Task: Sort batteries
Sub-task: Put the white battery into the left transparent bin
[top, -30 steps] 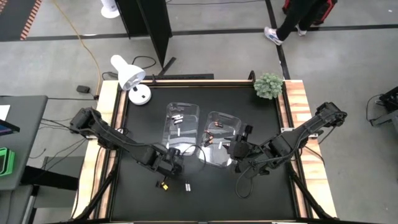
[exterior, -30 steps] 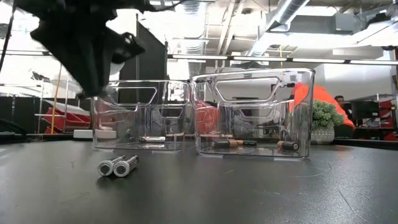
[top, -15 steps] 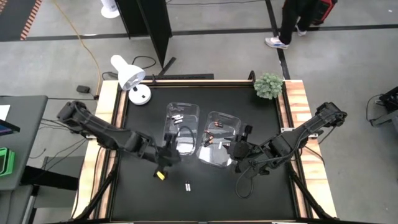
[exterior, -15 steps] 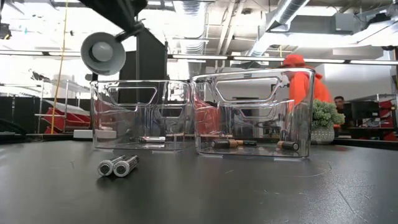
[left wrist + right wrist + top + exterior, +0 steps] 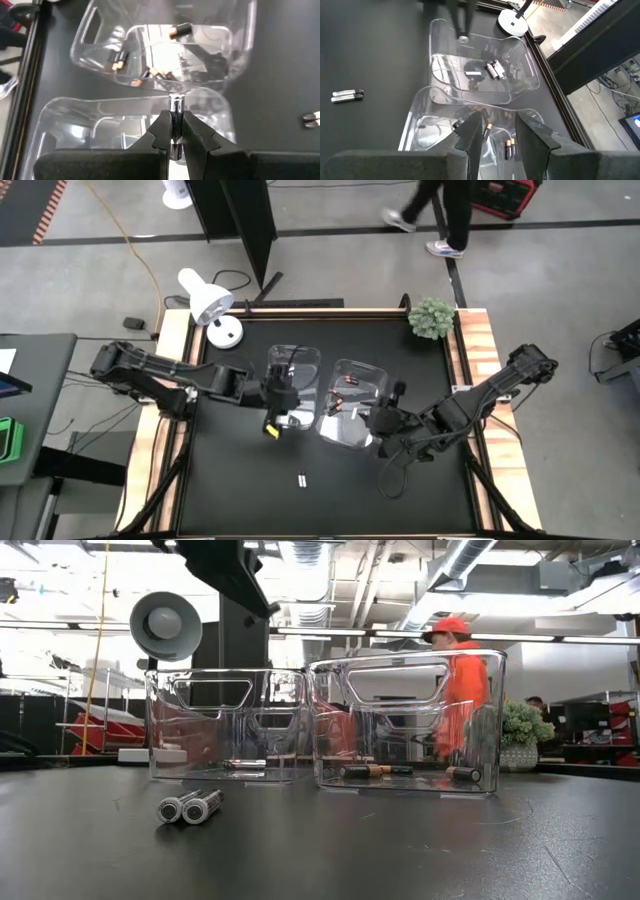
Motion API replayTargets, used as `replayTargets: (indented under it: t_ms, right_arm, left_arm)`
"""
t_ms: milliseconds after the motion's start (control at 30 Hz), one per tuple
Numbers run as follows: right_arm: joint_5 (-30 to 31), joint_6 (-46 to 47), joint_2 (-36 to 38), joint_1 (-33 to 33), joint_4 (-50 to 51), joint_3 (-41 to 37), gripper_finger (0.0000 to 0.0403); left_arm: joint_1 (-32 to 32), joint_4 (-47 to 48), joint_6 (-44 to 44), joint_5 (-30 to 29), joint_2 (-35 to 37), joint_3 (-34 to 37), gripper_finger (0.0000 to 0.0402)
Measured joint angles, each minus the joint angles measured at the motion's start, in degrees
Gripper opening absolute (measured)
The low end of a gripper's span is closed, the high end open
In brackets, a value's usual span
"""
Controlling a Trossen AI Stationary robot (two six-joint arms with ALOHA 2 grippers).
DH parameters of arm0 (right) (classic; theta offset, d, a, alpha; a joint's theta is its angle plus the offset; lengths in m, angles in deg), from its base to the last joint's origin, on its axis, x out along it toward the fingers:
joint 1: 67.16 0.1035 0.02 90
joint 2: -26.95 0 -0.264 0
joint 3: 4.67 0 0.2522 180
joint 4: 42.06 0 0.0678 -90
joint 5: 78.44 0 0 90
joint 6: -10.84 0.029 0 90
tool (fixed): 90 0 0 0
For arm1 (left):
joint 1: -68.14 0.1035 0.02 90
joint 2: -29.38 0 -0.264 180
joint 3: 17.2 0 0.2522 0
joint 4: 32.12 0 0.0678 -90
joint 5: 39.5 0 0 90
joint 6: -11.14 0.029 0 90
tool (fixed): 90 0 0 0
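My left gripper (image 5: 175,125) is shut on a silver battery (image 5: 175,106) and hangs above the left clear bin (image 5: 293,385), at its left rim. That bin holds several light batteries (image 5: 492,69). The right clear bin (image 5: 350,415) holds dark, copper-ended batteries (image 5: 400,771). My right gripper (image 5: 497,132) stands open above the right bin's near right side, nothing between its fingers. Two more silver batteries (image 5: 190,807) lie side by side on the black table, near its front edge (image 5: 301,479). My left gripper pinches the battery's sides (image 5: 175,122) between its two fingers. The battery lies along the fingers, and its silver end (image 5: 175,101) sticks out past the fingertips. The fingers slant down from the table's left. The battery is lifted clear, above the bin's rim.
A white desk lamp (image 5: 210,305) stands at the table's far left corner and a small green plant (image 5: 432,317) at the far right. A person in orange (image 5: 460,690) walks in the room behind the table. Bare black table lies in front of the bins.
My left gripper has risen from the table near the two loose batteries and gone toward the far edge, ending above the left bin with the battery in its fingers. It has tipped nearer to level. The two batteries on the table have stayed put.
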Motion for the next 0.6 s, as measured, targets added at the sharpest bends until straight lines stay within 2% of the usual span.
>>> replayTargets:
  t_ms: [433, 600]
  right_arm:
    - [-0.1, 1.5, 0.0, 2.1, 0.2, 0.0, 0.0132]
    - [-0.2, 2.0, 0.0, 2.2, 0.2, 0.0, 0.0132]
  left_arm:
    - [8.7, -0.2, 5.0, 7.1, -0.4, 0.0, 0.0021]
    - [9.8, -0.3, 6.9, 7.6, -1.6, 0.0, 0.0021]
